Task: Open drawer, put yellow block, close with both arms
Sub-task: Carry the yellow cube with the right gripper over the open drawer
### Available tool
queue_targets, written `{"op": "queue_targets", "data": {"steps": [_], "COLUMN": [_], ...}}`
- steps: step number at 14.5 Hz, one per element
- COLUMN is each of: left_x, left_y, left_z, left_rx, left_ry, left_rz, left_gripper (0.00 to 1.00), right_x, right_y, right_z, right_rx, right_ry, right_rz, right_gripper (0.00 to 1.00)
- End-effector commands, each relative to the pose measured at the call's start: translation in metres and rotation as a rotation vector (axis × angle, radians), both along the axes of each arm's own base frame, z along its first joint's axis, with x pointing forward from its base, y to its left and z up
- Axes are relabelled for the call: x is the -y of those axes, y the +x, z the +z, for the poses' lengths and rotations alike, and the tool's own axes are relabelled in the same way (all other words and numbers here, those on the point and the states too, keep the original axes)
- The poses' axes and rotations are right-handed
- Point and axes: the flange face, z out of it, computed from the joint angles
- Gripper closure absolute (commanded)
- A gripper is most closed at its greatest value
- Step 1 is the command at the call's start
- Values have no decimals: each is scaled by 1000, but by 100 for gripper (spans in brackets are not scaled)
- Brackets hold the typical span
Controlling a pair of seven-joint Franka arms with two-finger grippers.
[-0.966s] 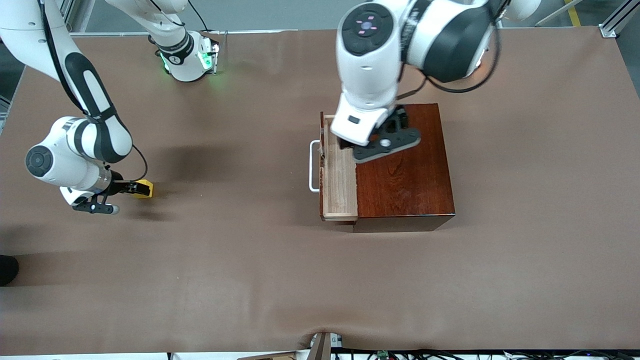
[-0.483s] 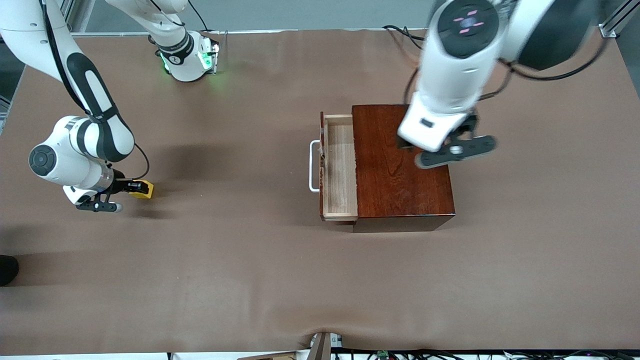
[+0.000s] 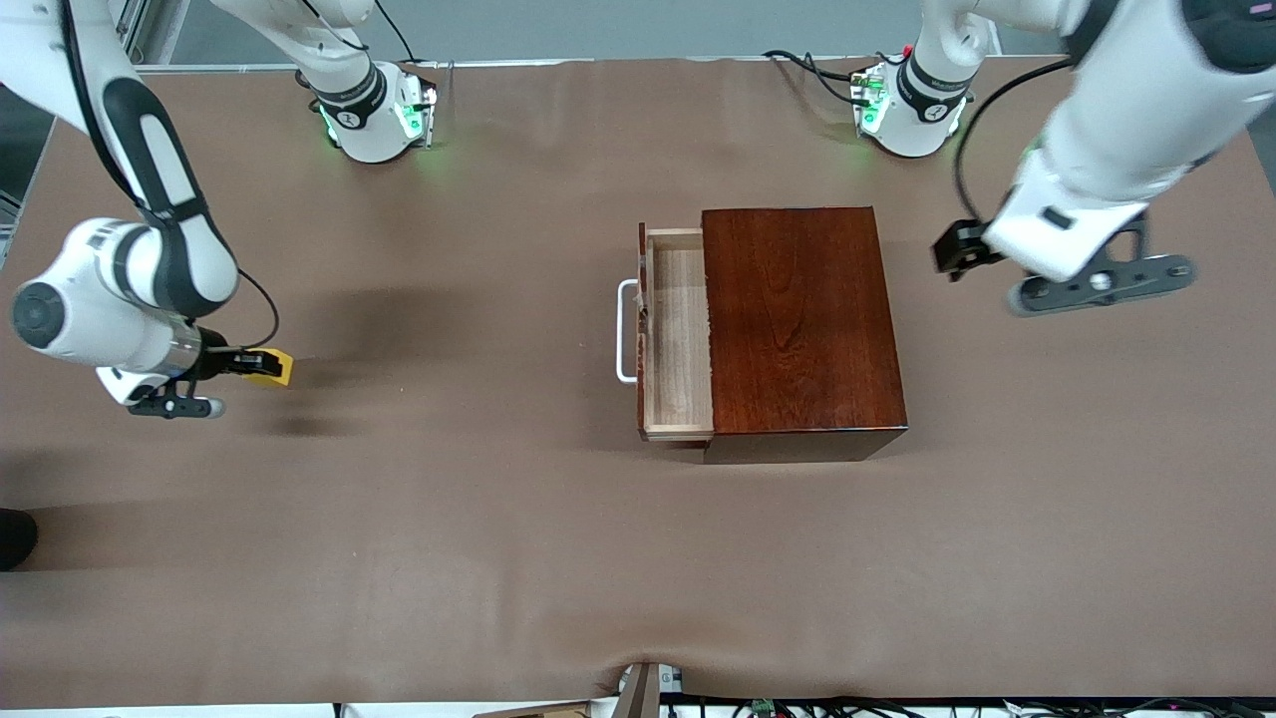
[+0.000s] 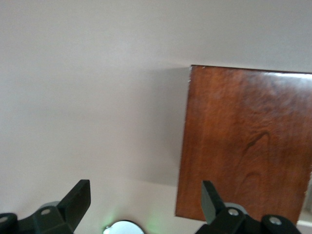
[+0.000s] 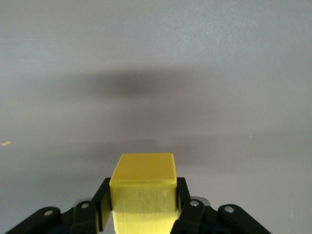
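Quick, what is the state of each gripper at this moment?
Left gripper: open, empty, over the table beside the wooden box.
Right gripper: closed on the yellow block, above the table.

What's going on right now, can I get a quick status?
Right gripper shut on yellow block, lifted off the table. Left gripper open, over bare table beside the wooden box. Drawer open, nothing blocking it.

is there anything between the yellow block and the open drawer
Nothing visible. The right claw holds the yellow block near the right arm's end; only bare table lies between it and the open drawer.
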Motion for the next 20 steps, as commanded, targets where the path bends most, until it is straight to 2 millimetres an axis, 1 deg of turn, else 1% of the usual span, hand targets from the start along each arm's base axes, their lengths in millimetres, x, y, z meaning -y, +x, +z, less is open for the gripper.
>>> {"op": "queue_targets", "data": {"steps": [1,3,4,5,6,7,8,11,13,14,15,17,18,20], "left_x": [-34,-40,-41,-38,-41,-45,-46,-52,-62,-64,-64,-63,-62,-57], "left_y": [-10,-10,-10,-11,-12,-19,-20,-28,-36,-40,-42,-41,-39,-37], "left_z": [11,20,20,20,23,31,32,27,24,22,22,19,16,4], "left_rx": [-4,6,7,6,12,22,22,15,47,62,62,55,49,25], "left_ry": [-15,-35,-35,-33,-33,-35,-36,-35,-49,-58,-65,-70,-70,-64], "left_rz": [-74,-85,-82,-81,-83,-89,-94,-92,-91,-94,-93,-93,-99,-107], "left_gripper": [0,0,0,0,0,0,0,0,0,0,0,0,0,0], "right_x": [-28,-53,-64,-74,-84,-95,-106,-157,-202,-231,-264,-336,-365,-413], "right_y": [16,21,20,19,17,14,11,4,0,-5,-12,-32,-40,-55], "right_z": [54,90,106,117,127,135,144,170,190,200,207,211,217,216], "right_rx": [-56,-74,-84,-93,-98,-105,-105,-112,-116,-117,-111,-93,-72,-45], "right_ry": [4,11,12,7,2,-4,-12,-56,-90,-112,-132,-173,-171,-171], "right_rz": [-85,-125,-155,-178,-201,-225,-245,-335,-394,-437,-483,-573,-608,-723], "right_gripper": [100,100,100,100,100,100,100,100,100,100,100,100,100,100]}}
